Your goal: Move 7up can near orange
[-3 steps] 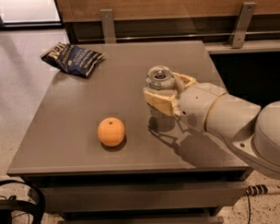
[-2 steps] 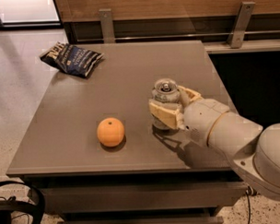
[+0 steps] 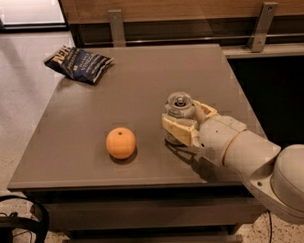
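The grey table carries everything, and the robot's pale arm reaches in low from its front right corner, level with its load. The dark blue chip bag lies at the far left, well apart and out of the way. The orange sits near the front edge. The gripper is opening around the 7up can, which stands upright to the orange's right with bare tabletop between them, the fingers still at its sides, probably so it is let go without tipping
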You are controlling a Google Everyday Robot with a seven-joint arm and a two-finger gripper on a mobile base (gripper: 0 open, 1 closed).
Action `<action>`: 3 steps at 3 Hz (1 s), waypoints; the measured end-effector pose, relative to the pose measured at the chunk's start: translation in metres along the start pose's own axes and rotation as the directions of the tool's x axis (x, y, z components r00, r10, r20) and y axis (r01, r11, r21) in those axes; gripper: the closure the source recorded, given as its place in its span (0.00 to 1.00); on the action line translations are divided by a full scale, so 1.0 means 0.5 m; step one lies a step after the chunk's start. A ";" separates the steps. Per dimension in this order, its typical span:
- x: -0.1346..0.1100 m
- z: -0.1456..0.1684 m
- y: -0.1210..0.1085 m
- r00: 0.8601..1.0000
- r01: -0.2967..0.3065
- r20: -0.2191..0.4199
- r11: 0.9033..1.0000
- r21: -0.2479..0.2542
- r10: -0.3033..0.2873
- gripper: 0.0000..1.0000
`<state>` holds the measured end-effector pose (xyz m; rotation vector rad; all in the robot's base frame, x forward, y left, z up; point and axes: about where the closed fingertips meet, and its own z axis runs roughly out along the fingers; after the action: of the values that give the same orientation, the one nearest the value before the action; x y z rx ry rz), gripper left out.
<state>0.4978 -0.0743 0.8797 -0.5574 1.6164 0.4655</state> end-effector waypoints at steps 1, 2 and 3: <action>0.000 0.000 0.000 1.000 0.000 0.000 1.000 0.000 0.000 0.59; -0.001 0.000 0.000 1.000 0.000 0.000 1.000 0.000 0.000 0.35; -0.001 0.000 0.000 1.000 0.000 0.000 1.000 0.000 0.000 0.11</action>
<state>0.4978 -0.0741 0.8802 -0.5578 1.6163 0.4657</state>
